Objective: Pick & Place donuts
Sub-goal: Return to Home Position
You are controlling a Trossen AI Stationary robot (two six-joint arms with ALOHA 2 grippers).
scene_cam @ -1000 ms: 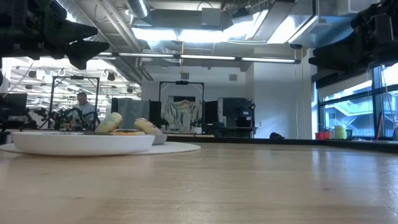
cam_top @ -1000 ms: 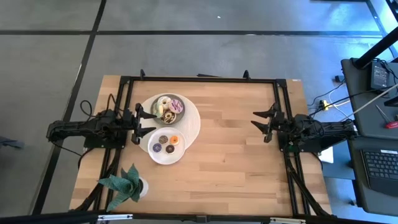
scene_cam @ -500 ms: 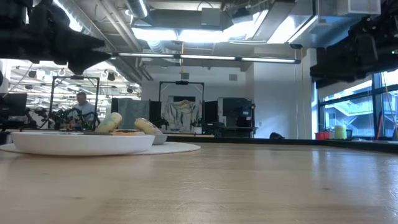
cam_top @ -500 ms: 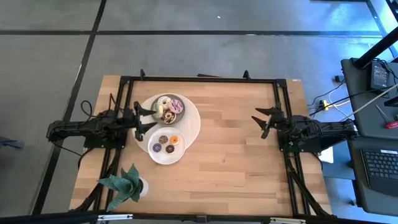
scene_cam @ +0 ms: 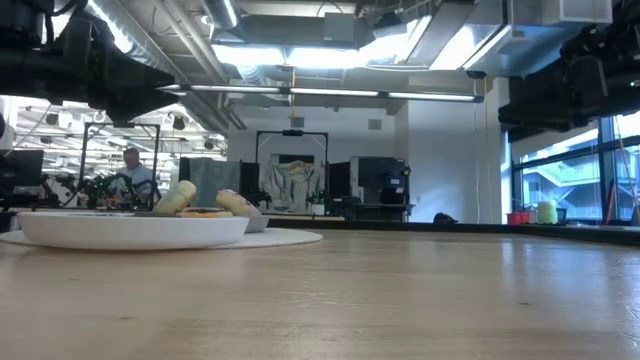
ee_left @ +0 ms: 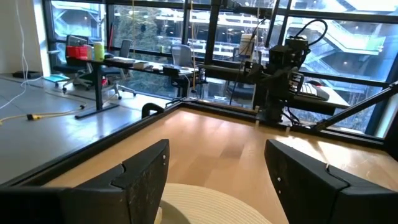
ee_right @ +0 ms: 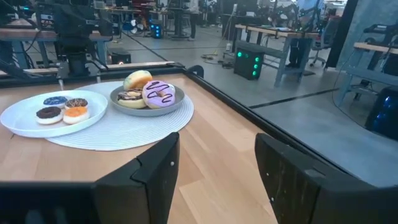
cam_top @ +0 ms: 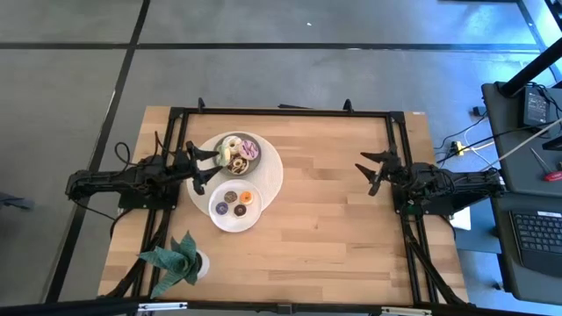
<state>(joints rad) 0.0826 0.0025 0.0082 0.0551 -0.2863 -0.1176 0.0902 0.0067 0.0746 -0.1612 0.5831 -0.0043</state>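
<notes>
Four large donuts, cream point(cam_top: 230, 145), pale green, purple-iced point(cam_top: 249, 148) and chocolate point(cam_top: 237, 163), lie on a small grey plate point(cam_top: 223, 159). Several small donuts, among them orange point(cam_top: 247, 197) and chocolate point(cam_top: 221, 209), lie on a white plate point(cam_top: 234, 221). Both plates rest on a round white mat point(cam_top: 268, 175). The right wrist view shows the purple-iced donut point(ee_right: 160, 93) and the small donuts point(ee_right: 63, 110). My left gripper point(cam_top: 205, 164) is open and empty, above the left rims of the plates. My right gripper point(cam_top: 371, 172) is open and empty at the table's right side.
A green potted plant point(cam_top: 178, 260) stands at the near left corner. Black frame rails point(cam_top: 281, 111) run along the far, left and right edges. Bare wood point(cam_top: 325, 228) lies between the mat and my right gripper. A person point(scene_cam: 131, 172) sits far behind the table.
My left gripper has moved a little toward the far edge. My right gripper has sunk a little. The donuts and plates have stayed where they were.
</notes>
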